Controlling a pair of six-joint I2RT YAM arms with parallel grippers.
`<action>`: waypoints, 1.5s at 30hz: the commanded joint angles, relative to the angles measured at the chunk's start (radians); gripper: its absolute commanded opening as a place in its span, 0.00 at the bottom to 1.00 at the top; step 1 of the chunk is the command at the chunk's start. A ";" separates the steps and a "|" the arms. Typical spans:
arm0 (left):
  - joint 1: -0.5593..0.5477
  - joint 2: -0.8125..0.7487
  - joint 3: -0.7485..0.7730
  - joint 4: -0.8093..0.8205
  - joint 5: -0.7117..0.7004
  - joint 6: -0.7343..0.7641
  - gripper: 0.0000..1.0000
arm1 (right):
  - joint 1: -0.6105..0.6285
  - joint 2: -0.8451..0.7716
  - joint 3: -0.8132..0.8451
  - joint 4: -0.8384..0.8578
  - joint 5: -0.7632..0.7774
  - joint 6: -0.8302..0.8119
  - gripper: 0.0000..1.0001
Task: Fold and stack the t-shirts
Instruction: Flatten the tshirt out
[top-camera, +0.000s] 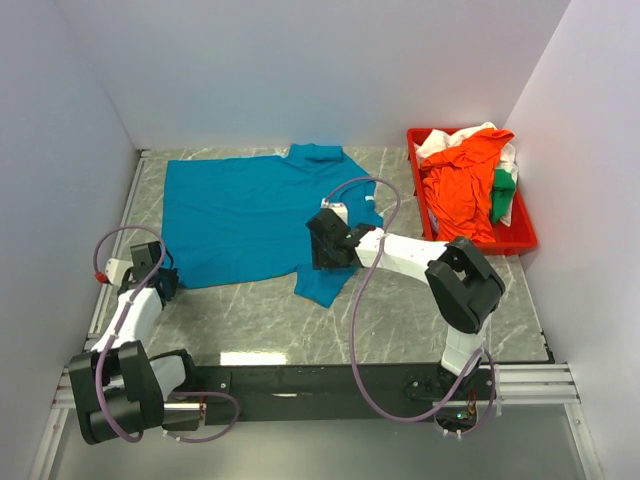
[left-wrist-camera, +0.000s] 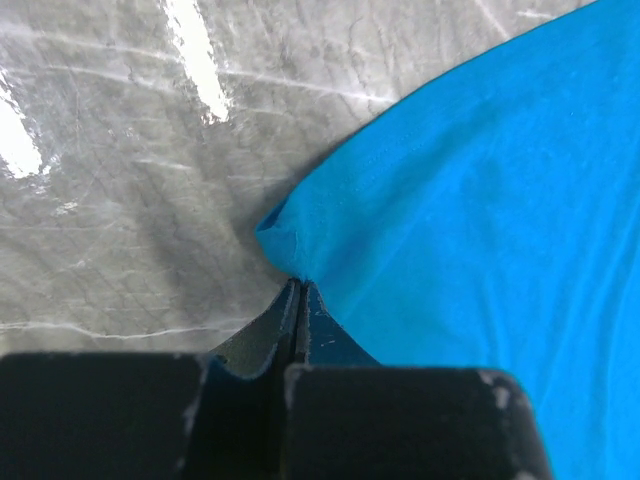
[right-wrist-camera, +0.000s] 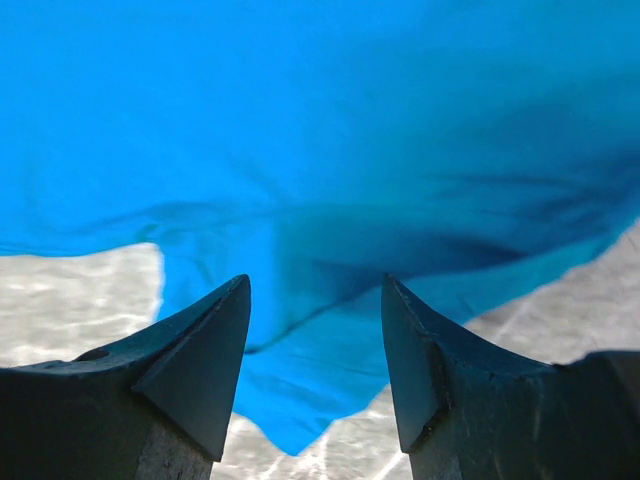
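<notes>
On the grey marbled table, a teal-blue cloth t-shirt is spread flat. Its near-left hem corner seems to be pinched by the clenched left gripper, though the bite is barely visible. The right gripper is held spread above the near sleeve. For a clean fold, both corners should be gripped and lifted evenly. At far right, a red plastic tray is filled with crumpled orange, white and green shirts.

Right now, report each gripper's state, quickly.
Left gripper: closed, pinching the teal t-shirt at its corner.
Right gripper: open over the teal t-shirt, holding nothing.
</notes>
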 joint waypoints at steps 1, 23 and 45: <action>0.004 -0.009 -0.011 0.045 0.022 0.010 0.01 | 0.025 -0.049 -0.026 -0.016 0.063 0.031 0.62; 0.004 -0.022 -0.030 0.061 0.033 0.019 0.01 | 0.209 0.049 0.025 -0.067 0.158 0.079 0.50; 0.004 -0.034 -0.033 0.053 0.023 0.019 0.01 | 0.230 0.044 -0.012 -0.070 0.156 0.076 0.29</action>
